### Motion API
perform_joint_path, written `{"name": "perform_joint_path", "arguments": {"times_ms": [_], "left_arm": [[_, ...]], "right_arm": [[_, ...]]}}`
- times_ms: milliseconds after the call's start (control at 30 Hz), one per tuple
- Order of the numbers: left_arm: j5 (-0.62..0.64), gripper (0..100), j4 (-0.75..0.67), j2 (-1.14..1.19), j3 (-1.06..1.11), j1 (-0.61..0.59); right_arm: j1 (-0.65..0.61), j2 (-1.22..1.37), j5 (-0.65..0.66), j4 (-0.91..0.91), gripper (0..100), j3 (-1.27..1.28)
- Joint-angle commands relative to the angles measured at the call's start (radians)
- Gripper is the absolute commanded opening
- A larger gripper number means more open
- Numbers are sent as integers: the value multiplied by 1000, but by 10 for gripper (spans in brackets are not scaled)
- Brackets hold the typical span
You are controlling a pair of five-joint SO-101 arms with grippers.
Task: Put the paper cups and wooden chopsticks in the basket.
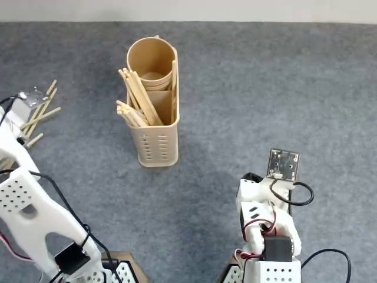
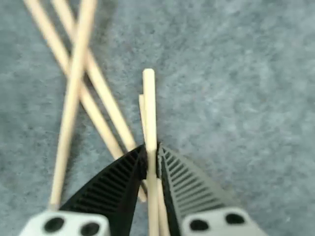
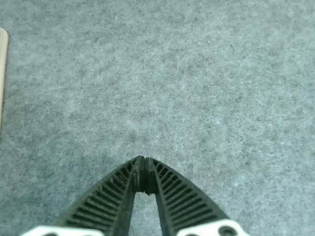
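— Grey felt-like covering on the counter (image 1: 265, 88), and what lies around the left jaws?

— Loose pale wooden chopsticks (image 2: 74, 83), crossed over one another on the covering, just beside the jaw tips and beyond them.

— Are the left jaws clenched?

— Yes, clamped on one pale wooden chopstick (image 2: 149, 113). Its blunt end sticks out past the tips. A second, thinner stick lies tight against it, and I cannot tell whether it is gripped too.

— Where is the basket from there?

— The tall beige plastic basket (image 1: 154, 147), slotted and upright, stands well apart from the left jaws, off toward the other arm, with bare grey covering between. It is also well ahead of the right jaws.

— What does it hold?

— Stacked brown paper cups (image 1: 151, 62) sit in the compartment farther from both arms. A bundle of wooden chopsticks (image 1: 138, 100) leans in the nearer one, ends above the rim.

— How is the left arm posed?

— The white left arm (image 1: 29, 206) is stretched out from its base, wrist over the loose sticks.

— And the right?

— The white right arm (image 1: 268, 218) is folded close to its base, wrist tipped down. The right jaws are pressed together with nothing between them, above plain grey covering. A pale strip (image 3: 2, 73) shows off to one side of them; I cannot tell what it is.
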Motion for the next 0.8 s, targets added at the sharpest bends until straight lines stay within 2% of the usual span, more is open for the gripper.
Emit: {"name": "perform_joint_path", "arguments": {"times_ms": [0,67,267,433,767], "left_arm": [[-28,5,86,-21,-4,45],[-3,5,144,-31,-45,73],[183,5,269,-151,-231,154],[354,5,278,-335,-263,242],[813,5,279,-688,-263,417]], "right_arm": [[10,-1,9,-2,5,160],[10,-1,9,-2,5,160],[10,-1,9,-2,5,160],[10,-1,9,-2,5,160],[10,-1,9,-2,5,160]]}}
